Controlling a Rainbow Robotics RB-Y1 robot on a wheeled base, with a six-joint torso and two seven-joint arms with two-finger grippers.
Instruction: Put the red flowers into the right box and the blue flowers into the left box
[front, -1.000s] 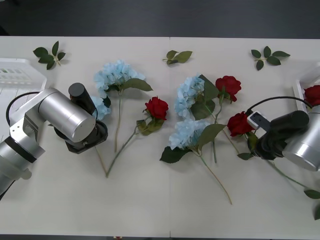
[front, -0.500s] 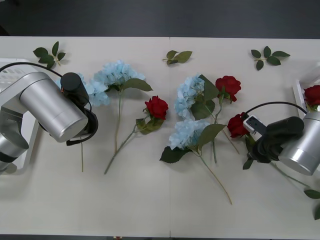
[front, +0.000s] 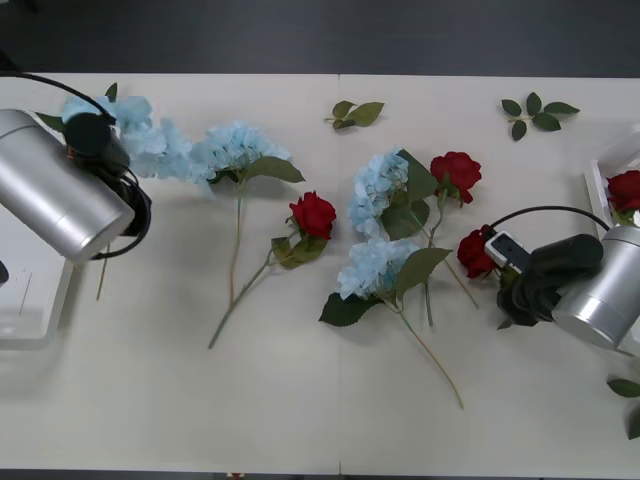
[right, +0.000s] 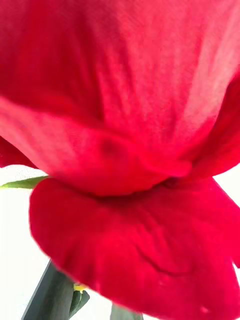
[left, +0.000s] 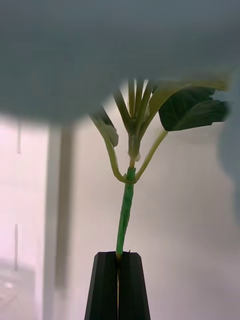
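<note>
A carrying step and a grasping step are judged to be in hand at once. A blue hydrangea is held by its stem in the left gripper, whose black fingers are pressed together on the green stalk; its pale bloom is seen at the table's far left, just beside another blue hydrangea lying on the table, and its thin stem hangs down near the edge of the left box. The left arm is posed over that box, its silver forearm slanted across the tray. A short carry further over the tray, followed by a release, is what this side appears to call for next. On the right, a red rose is seen against the tip of the right arm, with its petals pressed close before the wrist camera; whether the right gripper's fingers are closed on it cannot be told. The right arm is angled in low from the table's right edge, with the right box beyond it, where one red rose already lies. Once the rose is gripped, a carry towards that tray would be needed. Three hydrangeas and two roses are left on the table between the arms.
</note>
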